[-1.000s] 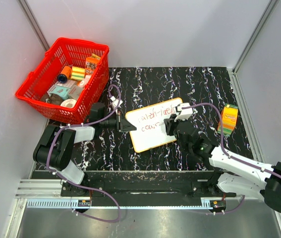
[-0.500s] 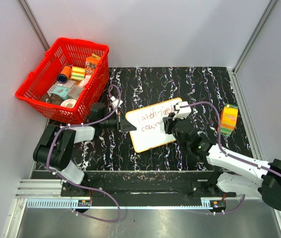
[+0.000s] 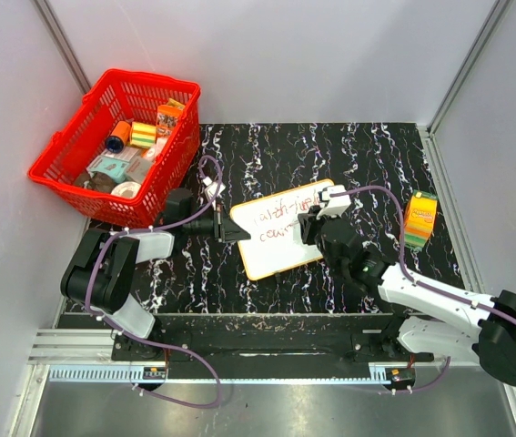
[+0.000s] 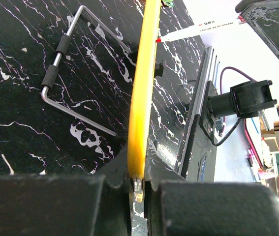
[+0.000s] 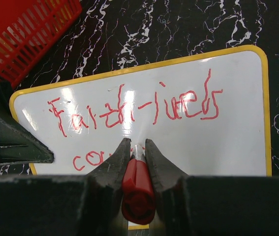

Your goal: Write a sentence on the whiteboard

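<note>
The black, white-veined surface point(image 3: 367, 155) carries everything. At its far left corner stands a red basket point(image 3: 62, 150) with small packages in it. The whiteboard point(image 3: 271, 255) sits near the middle of the surface between the two arms, its yellow rim angled, with the left end nearer the robot.

The left claw point(image 3: 230, 225) is clamped shut on the board's left edge. The left wrist view shows the rim point(image 4: 141, 98) running edge-on into the closed fingers point(image 4: 114, 196).

The right claw point(image 5: 135, 147) reaches over the board's right half and is closed around a red-capped marker point(image 5: 138, 189), whose tip is at the white face just below the first line of writing.

An orange and yellow box point(image 3: 420, 219) stands upright near the right edge, well apart from the board.

The sentence point(image 5: 129, 110) is thin red handwriting: a full upper line and, beneath it at the left, the start of a second, partly hidden by the claw
</note>
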